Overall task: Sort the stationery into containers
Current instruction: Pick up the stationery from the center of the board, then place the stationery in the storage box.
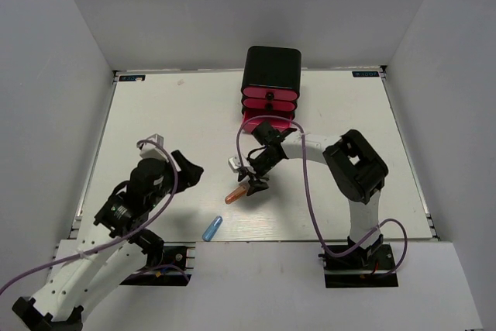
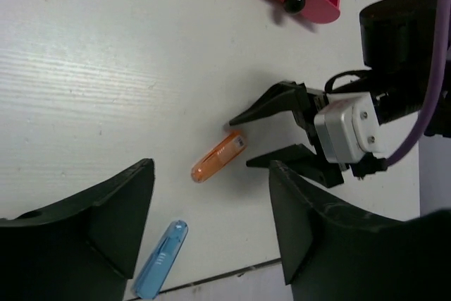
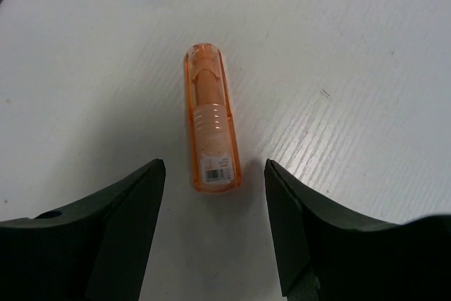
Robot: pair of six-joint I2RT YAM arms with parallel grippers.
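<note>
An orange capsule-shaped piece (image 1: 235,194) lies on the white table; it also shows in the right wrist view (image 3: 211,119) and the left wrist view (image 2: 219,156). My right gripper (image 1: 254,180) is open just beside its near end, jaws either side of that end and not touching it. A blue capsule piece (image 1: 212,228) lies near the table's front edge and shows in the left wrist view (image 2: 161,259). My left gripper (image 1: 188,168) is open and empty, left of both pieces. The black cabinet (image 1: 270,69) has pink drawers; the bottom drawer (image 1: 267,123) is pulled out.
The table's front edge (image 1: 256,239) runs just in front of the blue piece. Purple cables loop over both arms. White walls enclose the table on three sides.
</note>
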